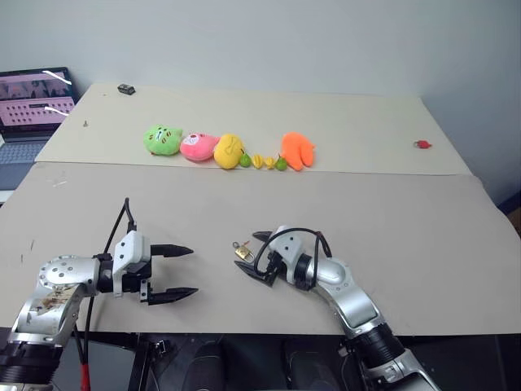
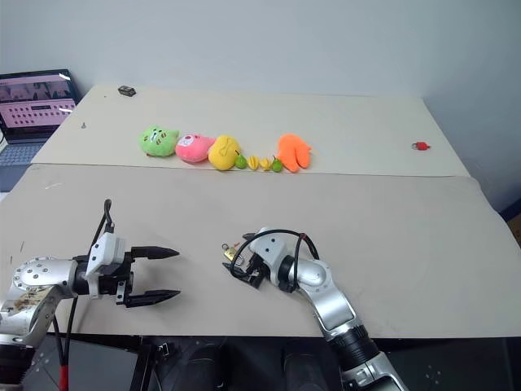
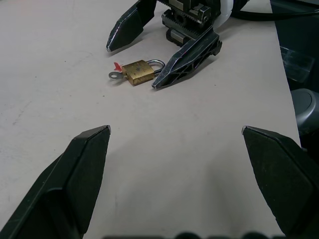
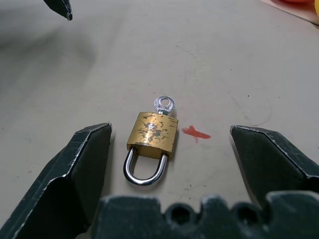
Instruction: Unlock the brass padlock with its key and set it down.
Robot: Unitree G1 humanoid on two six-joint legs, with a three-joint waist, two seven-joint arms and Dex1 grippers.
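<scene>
Brass padlock (image 4: pixel 151 135) is seen lying flat on the tabletop (image 1: pixel 407 244), shackle closed, key (image 4: pixel 164 105) seated in its keyhole, a small red mark (image 4: pixel 196 133) just beside it. Right gripper (image 4: pixel 169 144) is positioned low around the padlock, fingers spread wide, one on each side, nothing grasped. Left gripper (image 1: pixel 183 272) is held nearby over bare tabletop, fingers likewise released and empty. Plush toys (image 1: pixel 228 149) are lined up well beyond.
</scene>
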